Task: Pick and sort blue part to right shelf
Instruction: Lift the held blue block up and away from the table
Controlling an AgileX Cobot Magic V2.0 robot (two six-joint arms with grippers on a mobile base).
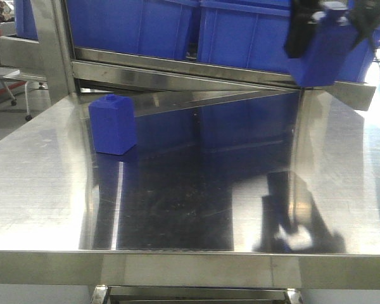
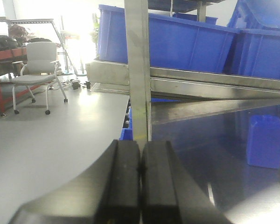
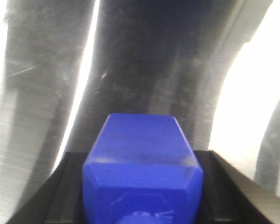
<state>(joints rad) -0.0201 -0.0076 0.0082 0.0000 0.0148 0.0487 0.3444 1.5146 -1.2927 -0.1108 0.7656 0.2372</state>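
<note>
One blue part (image 1: 112, 123) stands upright on the steel table (image 1: 44, 190) at the back left; the left wrist view shows it as a blue block (image 2: 266, 140) at the right. A second blue part (image 1: 323, 54) hangs high at the upper right, in front of the shelf's blue bins, with my right gripper (image 1: 326, 38) shut on it. In the right wrist view that part (image 3: 142, 163) fills the space between the black fingers (image 3: 60, 191), above the shiny tabletop. My left gripper (image 2: 140, 182) is shut with nothing between its pads.
A steel shelf rail (image 1: 177, 73) runs across the back, carrying large blue bins (image 1: 247, 35). A steel upright post (image 2: 139, 70) stands just ahead of the left gripper. A white office chair (image 2: 37, 65) is on the floor beyond the table's left side.
</note>
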